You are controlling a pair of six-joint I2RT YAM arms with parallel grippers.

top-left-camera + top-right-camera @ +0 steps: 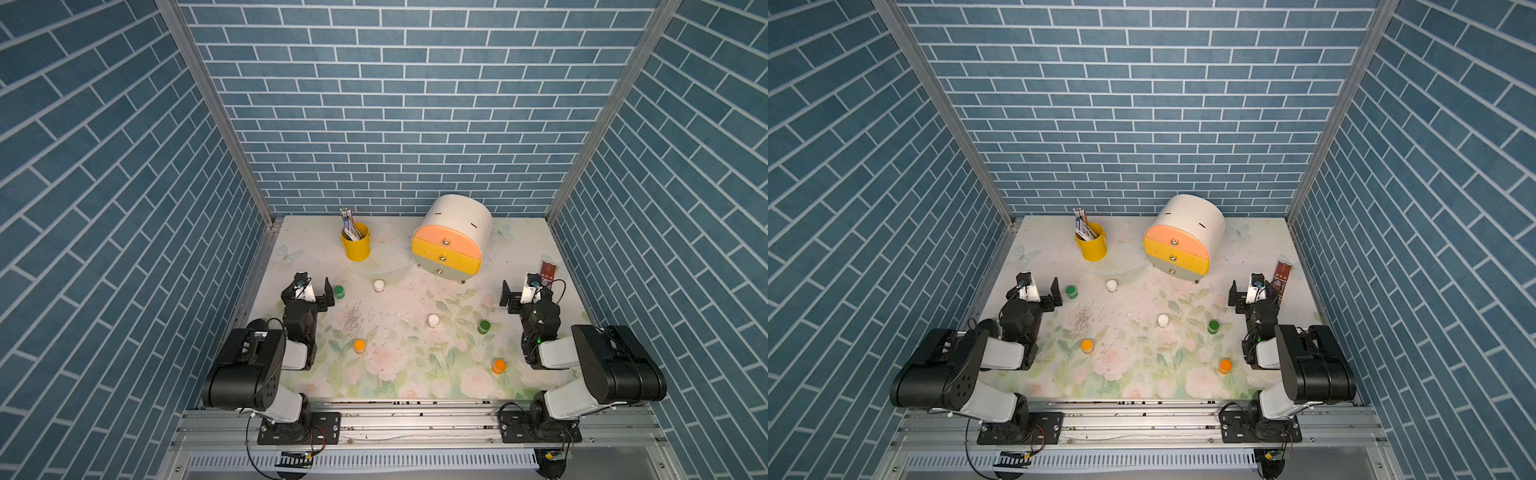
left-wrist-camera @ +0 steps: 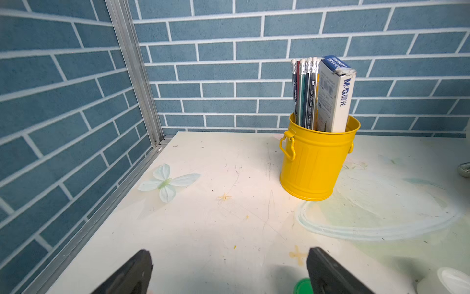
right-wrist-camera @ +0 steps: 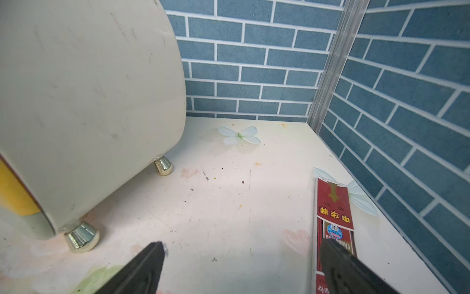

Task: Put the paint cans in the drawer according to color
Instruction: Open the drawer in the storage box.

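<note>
Blue brick walls surround my flowered table. Six paint cans stand scattered on it, and the drawer sits shut behind. My left gripper and right gripper gape empty. The green can just beside my left gripper could topple if I turn carelessly.

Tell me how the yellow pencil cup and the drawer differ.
The yellow cup is one plain colour; the drawer has a white shell with peach, yellow-orange and grey fronts. The cup is open-topped, with pencils and a box sticking out; the drawer's three fronts are all shut. The cup sits flat, the drawer on small shiny feet. Both stand upright at the back of the table.
</note>
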